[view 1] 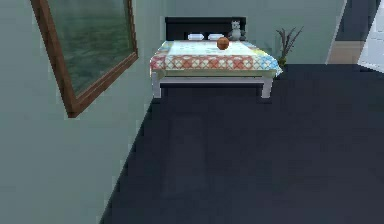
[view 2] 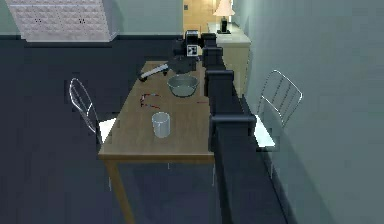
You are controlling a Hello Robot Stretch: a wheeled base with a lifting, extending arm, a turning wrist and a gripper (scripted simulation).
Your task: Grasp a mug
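1. The gripper (view 2: 181,64) sits at the far end of the arm (view 2: 235,140), out over the far end of the table (view 2: 130,142). From where I stand I cannot tell how its fingers are set. With tableware lying right behind it, I cannot tell whether it has hold of anything either.
2. Just beside it, toward the table's middle, rests a grey bowl (view 2: 182,86). Whether the gripper touches the bowl or hangs above it I cannot say.
3. A flat grey thing like a remote (view 2: 153,72) lies near the far left corner, as the arm side view has it. A small dark bit (view 2: 150,98) lies between it and the near end.
4. The task's thing looks to be the pale cup (view 2: 160,123). It stands upright toward the table's near end, about midway between the long edges and well apart from the gripper. No handle can be made out.
5. The arm runs along the table's right long edge, and a wire chair (view 2: 277,100) stands beyond it. A second chair (view 2: 85,105) stands at the left edge.
6. Ahead of the robot there is a bed (view 1: 200,62) with an orange ball (view 1: 222,44) on its quilt, and a framed picture (view 1: 90,40) on the wall.
7. I judge this to be the approach: nothing is lined up on the cup yet. The next move calls for drawing the arm in, shifting toward the arm side view's left until the fingers face the cup, and keeping clear of the bowl.
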